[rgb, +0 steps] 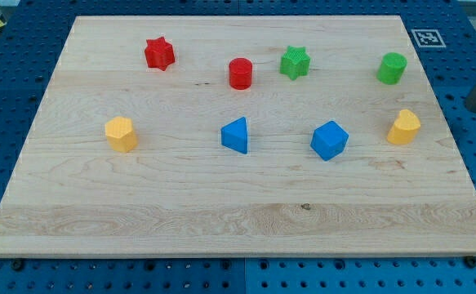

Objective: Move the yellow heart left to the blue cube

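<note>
No claw is seen, so whether one is open or closed cannot be told. What is seen is a dark rod, blurred and cut off by the view's right edge. My tip [473,107] is taken to be its lower end, off the bench [221,220], far to the right of the blue cube [329,140] and touching no block.

The yellow heart [403,127] is found just right of the blue cube, slightly higher and apart from it, between the cube and my tip. The blue triangle [235,135] is placed to the cube's left and the yellow block [121,134], its shape hard to make out, far left. Above the cube are set the green star [295,62], the red cylinder [240,73] and the red star [159,54]; the green cylinder [392,69] is up and to its right.
</note>
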`<state>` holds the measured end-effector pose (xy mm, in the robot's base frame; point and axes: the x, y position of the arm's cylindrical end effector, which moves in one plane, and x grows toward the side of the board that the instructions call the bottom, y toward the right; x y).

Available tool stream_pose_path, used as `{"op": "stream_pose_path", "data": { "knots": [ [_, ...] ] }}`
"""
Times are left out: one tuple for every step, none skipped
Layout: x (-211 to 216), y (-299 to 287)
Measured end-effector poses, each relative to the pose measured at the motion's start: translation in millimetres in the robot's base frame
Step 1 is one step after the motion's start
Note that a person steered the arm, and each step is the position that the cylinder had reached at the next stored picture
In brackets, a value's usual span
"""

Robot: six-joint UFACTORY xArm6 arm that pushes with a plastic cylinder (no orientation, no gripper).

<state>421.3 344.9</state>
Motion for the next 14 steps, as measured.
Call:
{"op": "stream_pose_path", "data": {
  "knots": [
    [44, -1],
    [72, -15],
    [62, -51],
    [30, -91],
    [17, -145],
    [11, -185],
    [9, -169],
    [31, -131],
    [54, -132],
    [55, -167],
    [52, -204],
    [49, -221],
    [45, -207],
    [27, -200]
  ]
}}
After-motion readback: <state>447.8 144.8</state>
